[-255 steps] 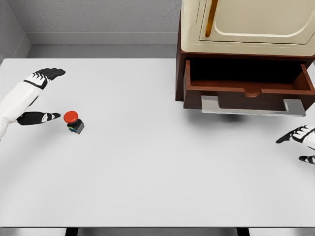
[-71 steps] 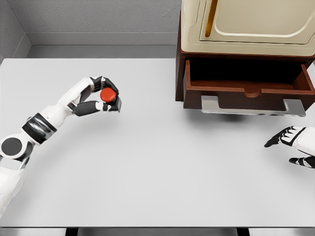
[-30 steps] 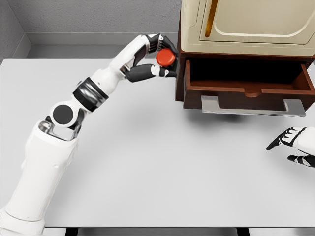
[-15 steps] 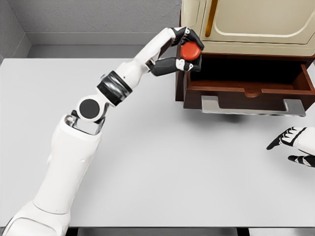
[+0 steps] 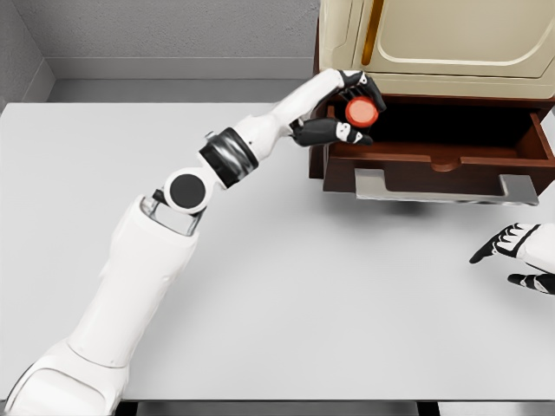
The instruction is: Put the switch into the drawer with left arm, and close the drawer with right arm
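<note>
The plain white surface [image 5: 286,295] fills most of the view, its near edge running along the bottom of the picture with a dark strip below it. At the near left the left arm rises from the bottom corner and reaches diagonally across the surface toward the far right. At the right edge, low over the surface, the right hand [image 5: 520,256] shows only in part, its black-tipped fingers loosely spread and holding nothing. Farther back on the right stands a dark brown cabinet with its drawer [image 5: 438,152] pulled out toward the near side; a pale grey handle [image 5: 444,187] runs across the drawer's front. The left hand [image 5: 347,113] is at the drawer's left end, over its open inside, fingers curled around the switch [image 5: 361,111], whose red button faces the camera. A cream appliance [image 5: 438,43] sits on top of the cabinet. Beyond the far edge of the surface are a grey ledge and a speckled grey wall [image 5: 173,30], with a second wall closing in at the far left.
</note>
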Controlling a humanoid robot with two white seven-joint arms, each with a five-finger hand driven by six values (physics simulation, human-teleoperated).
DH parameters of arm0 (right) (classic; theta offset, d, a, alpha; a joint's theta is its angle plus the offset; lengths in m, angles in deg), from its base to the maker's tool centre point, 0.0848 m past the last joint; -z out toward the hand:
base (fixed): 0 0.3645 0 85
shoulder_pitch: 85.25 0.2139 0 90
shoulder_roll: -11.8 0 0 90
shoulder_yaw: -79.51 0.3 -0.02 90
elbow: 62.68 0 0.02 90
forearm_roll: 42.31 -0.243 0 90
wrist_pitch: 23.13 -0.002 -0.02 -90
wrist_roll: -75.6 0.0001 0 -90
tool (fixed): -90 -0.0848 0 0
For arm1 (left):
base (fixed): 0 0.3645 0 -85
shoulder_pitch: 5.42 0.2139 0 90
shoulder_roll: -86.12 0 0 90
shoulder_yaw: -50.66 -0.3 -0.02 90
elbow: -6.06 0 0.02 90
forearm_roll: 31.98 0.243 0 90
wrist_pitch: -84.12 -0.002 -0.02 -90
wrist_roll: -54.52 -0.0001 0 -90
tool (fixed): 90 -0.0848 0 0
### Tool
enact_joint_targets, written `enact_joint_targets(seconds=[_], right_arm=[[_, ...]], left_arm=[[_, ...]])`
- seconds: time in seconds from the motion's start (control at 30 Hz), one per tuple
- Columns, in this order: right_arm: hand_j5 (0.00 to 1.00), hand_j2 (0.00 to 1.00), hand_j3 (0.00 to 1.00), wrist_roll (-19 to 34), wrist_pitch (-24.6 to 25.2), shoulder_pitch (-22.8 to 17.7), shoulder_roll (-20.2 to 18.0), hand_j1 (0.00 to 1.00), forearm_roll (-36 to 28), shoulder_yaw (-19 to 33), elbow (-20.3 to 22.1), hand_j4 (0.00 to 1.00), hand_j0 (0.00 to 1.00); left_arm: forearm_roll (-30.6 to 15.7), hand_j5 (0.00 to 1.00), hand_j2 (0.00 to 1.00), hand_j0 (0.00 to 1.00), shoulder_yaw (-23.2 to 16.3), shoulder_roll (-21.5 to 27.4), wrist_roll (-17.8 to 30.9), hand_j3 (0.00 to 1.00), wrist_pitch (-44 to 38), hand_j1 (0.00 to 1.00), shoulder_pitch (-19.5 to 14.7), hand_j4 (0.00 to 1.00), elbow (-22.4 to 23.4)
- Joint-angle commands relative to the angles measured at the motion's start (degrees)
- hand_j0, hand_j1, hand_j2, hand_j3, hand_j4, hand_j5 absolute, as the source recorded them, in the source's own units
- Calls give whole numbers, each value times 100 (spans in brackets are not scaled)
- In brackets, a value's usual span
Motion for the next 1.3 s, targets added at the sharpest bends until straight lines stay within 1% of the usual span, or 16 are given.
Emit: enact_joint_targets(seconds=[0.0, 0.07, 0.1, 0.2, 0.3, 0.37, 0.4, 0.47, 0.53, 0.6, 0.77, 0.87, 1.0, 1.07, 1.23, 1.27], right_arm=[[69, 69, 69, -2, 4, 9, -11, 69, -37, 1, 0, 69, 69], [69, 69, 69, -2, 4, 0, -11, 69, -37, 1, 0, 69, 69], [69, 69, 69, -2, 4, 0, -20, 69, -37, 1, -9, 69, 69], [69, 69, 69, -2, 4, 0, -20, 69, -37, 1, 0, 69, 69], [69, 69, 69, -2, 4, 0, -20, 69, -37, 1, -9, 69, 69], [69, 69, 69, -2, 4, 9, -20, 69, -37, 1, -9, 69, 69], [69, 69, 69, -2, 4, 0, -20, 69, -37, 1, -9, 69, 69], [69, 69, 69, -2, 4, 0, -11, 69, -37, 1, -9, 69, 69], [69, 69, 69, -2, 4, 0, -20, 69, -37, 1, -9, 69, 69], [69, 69, 69, -2, 4, 0, -20, 69, -37, 1, -9, 69, 69], [69, 69, 69, -2, 4, 0, -11, 69, -28, 1, -9, 69, 69], [69, 69, 69, -2, 4, 0, -11, 69, -28, 1, -9, 69, 69], [69, 69, 69, -2, 4, 0, -11, 69, -37, 1, 0, 69, 69], [69, 69, 69, -2, 4, 0, -11, 69, -37, 1, 0, 69, 69], [69, 69, 69, -2, 4, 9, -11, 69, -37, 1, 0, 69, 69], [69, 69, 69, -2, 4, 0, -11, 69, -37, 1, 9, 69, 69]], left_arm=[[241, 39, 39, 39, -79, 0, -3, 39, 6, 39, 0, 39, -25], [365, 39, 39, 39, -122, 0, -3, 39, 24, 39, -26, 39, -34], [619, 39, 39, 39, -175, 0, -3, 39, 24, 39, -35, 39, -42], [980, 39, 39, 39, -202, 0, -3, 39, 24, 39, -88, 39, -60], [1068, 39, 39, 39, -211, 0, -3, 39, 24, 39, -176, 39, -148], [1270, 40, 40, 40, -211, 0, -3, 40, 24, 40, -193, 40, -262], [1305, 40, 40, 40, -211, 0, -3, 40, 6, 40, -193, 40, -350], [1384, 40, 40, 40, -228, 0, -3, 40, 6, 40, -272, 40, -376], [1551, 40, 40, 40, -325, 0, -3, 40, 6, 40, -325, 40, -350], [1859, 40, 40, 40, -334, 0, -3, 40, -3, 40, -396, 40, -324], [1991, 40, 40, 40, -536, 0, -3, 40, -12, 40, -536, 40, -253], [2184, 40, 40, 40, -589, 0, -3, 40, -12, 40, -624, 40, -86], [2245, 40, 40, 40, -756, 0, -21, 40, -3, 40, -791, 40, 116], [2448, 40, 40, 40, -791, 0, -21, 40, -3, 40, -809, 40, 125], [2474, 41, 41, 41, -870, 0, -21, 41, 6, 41, -870, 41, 81], [2474, 44, 44, 44, -870, 0, -21, 44, 6, 44, -870, 44, 54]])
